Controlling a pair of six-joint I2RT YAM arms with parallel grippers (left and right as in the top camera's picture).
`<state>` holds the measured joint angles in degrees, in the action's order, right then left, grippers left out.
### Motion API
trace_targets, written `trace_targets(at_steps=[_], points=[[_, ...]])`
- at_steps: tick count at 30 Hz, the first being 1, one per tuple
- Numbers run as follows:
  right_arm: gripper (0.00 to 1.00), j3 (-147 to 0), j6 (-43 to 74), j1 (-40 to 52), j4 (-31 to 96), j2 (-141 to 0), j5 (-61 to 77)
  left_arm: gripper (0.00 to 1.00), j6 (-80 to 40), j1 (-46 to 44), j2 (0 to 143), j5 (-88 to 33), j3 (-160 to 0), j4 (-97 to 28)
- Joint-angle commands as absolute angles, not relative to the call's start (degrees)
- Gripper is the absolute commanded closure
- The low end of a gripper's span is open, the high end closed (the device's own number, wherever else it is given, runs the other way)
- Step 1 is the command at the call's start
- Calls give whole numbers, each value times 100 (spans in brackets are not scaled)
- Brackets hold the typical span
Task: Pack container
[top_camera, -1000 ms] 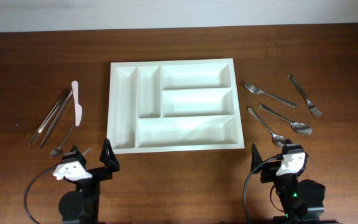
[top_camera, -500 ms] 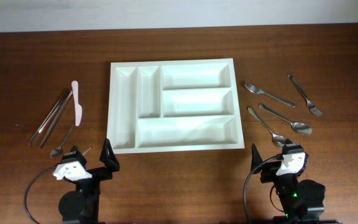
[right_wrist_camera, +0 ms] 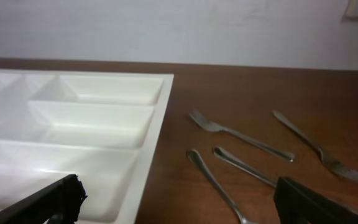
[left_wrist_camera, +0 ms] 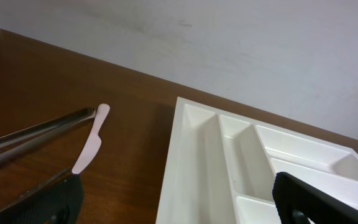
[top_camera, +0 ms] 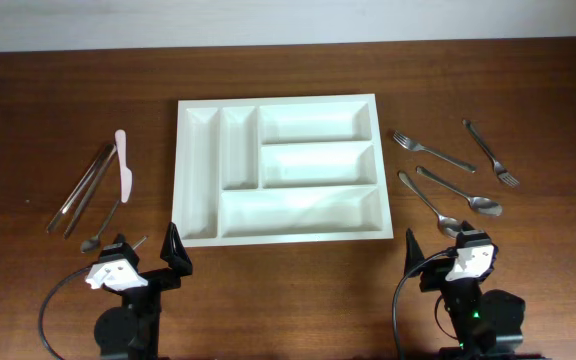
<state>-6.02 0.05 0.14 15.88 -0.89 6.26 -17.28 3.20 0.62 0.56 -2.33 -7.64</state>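
The container (top_camera: 268, 101), a white five-compartment tray, lies in the middle of the table with every compartment empty. My left gripper (top_camera: 146, 250) stands open at the tray's near left corner. In the left wrist view its fingers (left_wrist_camera: 48, 202) frame the tray's left rim (left_wrist_camera: 173, 162), holding nothing. My right gripper (top_camera: 440, 255) is open just off the tray's near right corner. Its wrist view shows the tray's rim (right_wrist_camera: 157, 137) on the left and spoon handles between the fingertips (right_wrist_camera: 303, 202).
Left of the tray lie a pink knife (top_camera: 123, 165), metal tongs (top_camera: 83, 187) and a small spoon (top_camera: 103, 227). On the right are two forks (top_camera: 431, 150) (top_camera: 491, 153) and two spoons (top_camera: 458, 190) (top_camera: 428, 203). A white wall runs behind the table.
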Motion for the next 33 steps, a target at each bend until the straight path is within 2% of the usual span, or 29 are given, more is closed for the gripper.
trace_targets(at_steps=[1,7,16,24,25,30,33], points=[[1,-556,331,-1,1540,-19,537,1,-1619,353,30,-25,-191,-757],[1,-720,1551,-1,1568,-21,602,1,-1619,353,30,-25,-191,-757],[1,-2530,1503,-8,2536,-692,685,1,-1619,353,30,-25,-191,-757],[1,-4871,1389,-5,4423,-2609,707,1,-1619,353,30,-25,-191,-757],[1,-5472,1332,-8,4947,-3048,705,1,-1619,353,30,-25,-191,-757],[1,-7142,93,-5,6571,-4060,707,1,-1619,353,30,-25,-191,-757],[1,-7762,-128,-5,7133,-4451,707,1,-1619,353,30,-25,-191,-757]])
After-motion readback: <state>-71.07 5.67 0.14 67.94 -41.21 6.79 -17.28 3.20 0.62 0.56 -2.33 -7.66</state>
